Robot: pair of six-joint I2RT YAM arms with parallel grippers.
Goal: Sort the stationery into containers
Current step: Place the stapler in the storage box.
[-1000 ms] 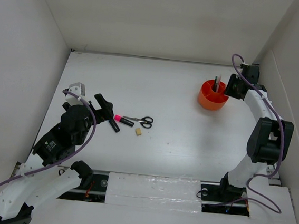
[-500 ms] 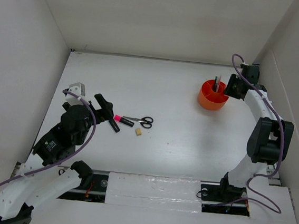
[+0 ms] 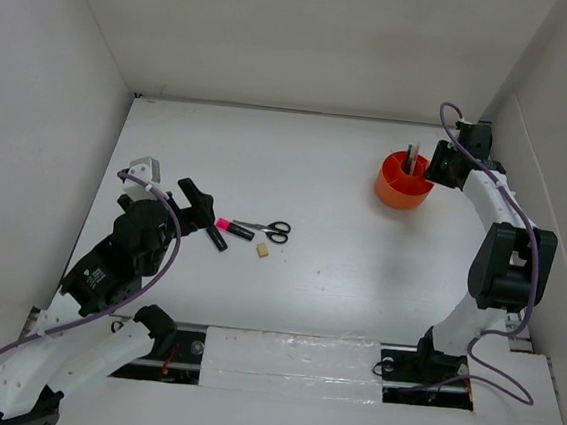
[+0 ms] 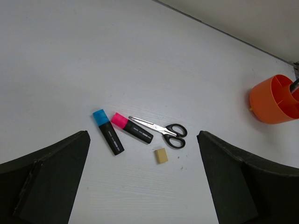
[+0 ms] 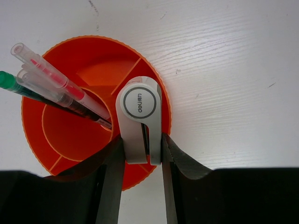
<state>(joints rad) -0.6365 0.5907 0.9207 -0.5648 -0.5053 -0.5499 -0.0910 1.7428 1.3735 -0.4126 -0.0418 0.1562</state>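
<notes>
The orange pot (image 3: 391, 193) stands at the back right with pink and green pens (image 5: 56, 84) leaning in its central tube. My right gripper (image 5: 142, 140) hovers over the pot's rim (image 5: 93, 60), shut on a pale stapler (image 5: 140, 109) with a round printed end. A blue-capped marker (image 4: 108, 131), a pink-capped marker (image 4: 131, 128), black-handled scissors (image 4: 163, 129) and a beige eraser (image 4: 160, 155) lie together on the table at the left. My left gripper (image 4: 142, 149) is open, raised above and just short of them, with nothing between its fingers.
White walls close in the table on the left, back and right. The right arm's purple cable (image 3: 453, 123) loops near the back right corner. A small grey bracket (image 3: 143, 167) sits on the left arm's wrist.
</notes>
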